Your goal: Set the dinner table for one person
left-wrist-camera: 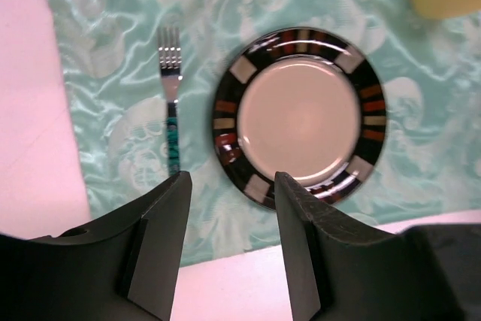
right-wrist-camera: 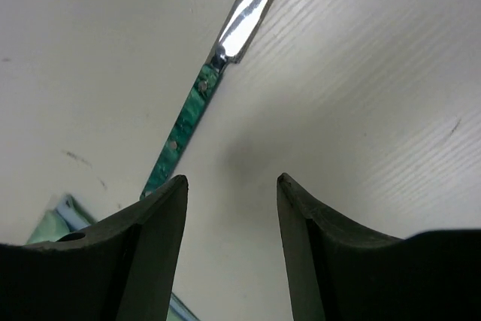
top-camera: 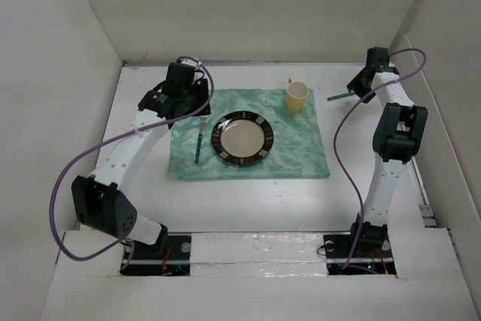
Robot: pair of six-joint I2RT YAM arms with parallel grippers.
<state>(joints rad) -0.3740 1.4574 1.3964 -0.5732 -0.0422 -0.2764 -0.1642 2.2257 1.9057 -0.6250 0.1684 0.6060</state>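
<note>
A green mottled mat [top-camera: 293, 152] lies on the white dinner table [top-camera: 248, 201]. On the mat sit a dark-rimmed plate [top-camera: 241, 138], a fork [top-camera: 199, 140] with a green handle to its left, and a yellow cup [top-camera: 297, 96] at the far right. A green-handled knife [top-camera: 340, 96] lies on the table right of the mat. My left gripper [top-camera: 197, 103] is open and empty above the mat's far left corner; its view shows the fork [left-wrist-camera: 171, 103] and plate [left-wrist-camera: 299, 116]. My right gripper [top-camera: 358, 89] is open and empty just above the knife [right-wrist-camera: 218, 58].
Upright white panels [top-camera: 68, 73] wall in the table on the left, back and right. Purple cables [top-camera: 75, 178] loop off both arms. The mat's corner [right-wrist-camera: 52, 223] shows at the lower left of the right wrist view.
</note>
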